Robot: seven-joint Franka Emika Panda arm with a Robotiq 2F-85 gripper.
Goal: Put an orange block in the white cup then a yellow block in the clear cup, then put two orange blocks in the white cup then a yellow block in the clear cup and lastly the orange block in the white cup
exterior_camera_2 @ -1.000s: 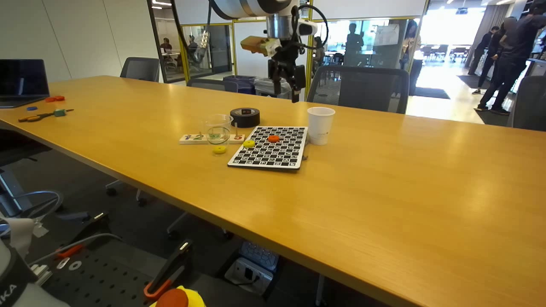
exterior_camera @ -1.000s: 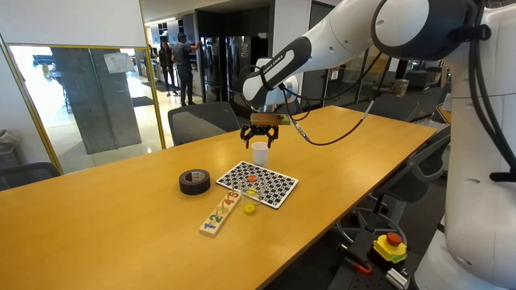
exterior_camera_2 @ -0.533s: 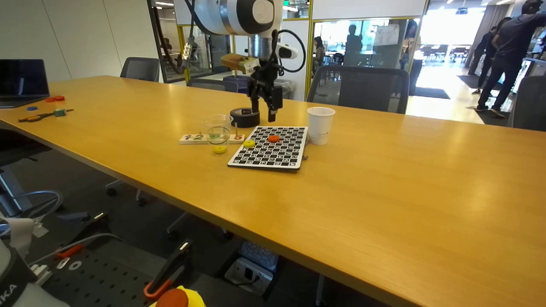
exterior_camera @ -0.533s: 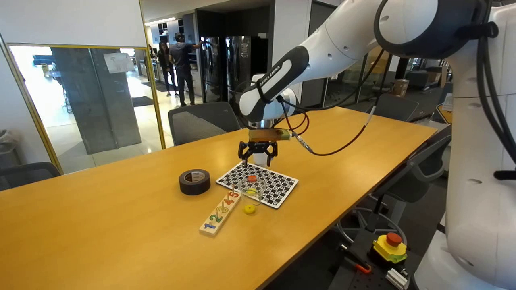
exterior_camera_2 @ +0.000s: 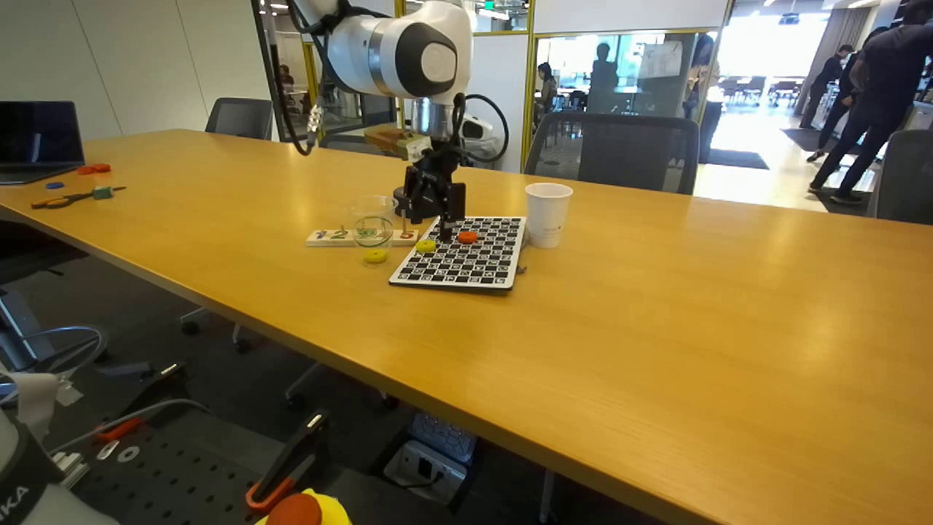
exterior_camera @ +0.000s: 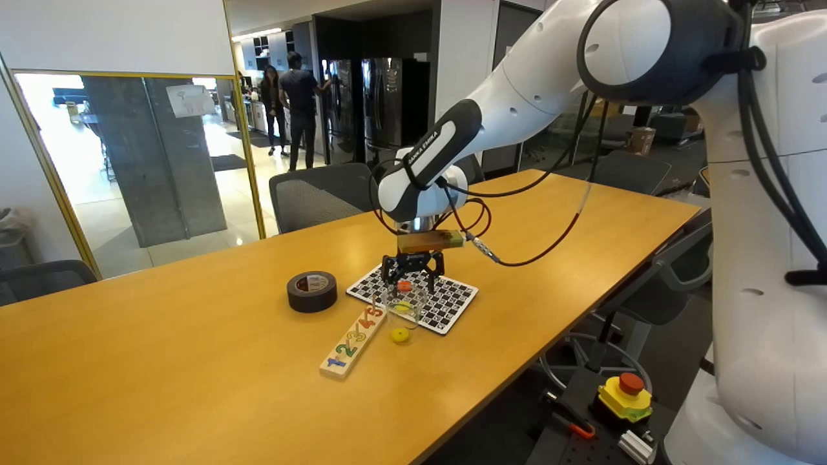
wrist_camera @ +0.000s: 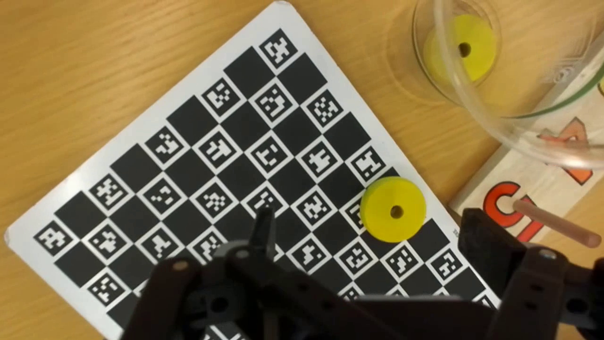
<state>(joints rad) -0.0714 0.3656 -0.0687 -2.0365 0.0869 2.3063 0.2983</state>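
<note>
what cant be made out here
White cup, in an exterior view: inner bottom hidden by its wall; faint print too small to read.
Orange block, wrist view: out of sight, likely hidden by the jaws.
Clear cup, wrist view: rim cut off by the top and right edges.
Laptop, in an exterior view: cut off by the left edge.

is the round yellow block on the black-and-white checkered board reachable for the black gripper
Probably yes: the gripper hangs open, the block uncovered between its jaws in the wrist view.
</note>
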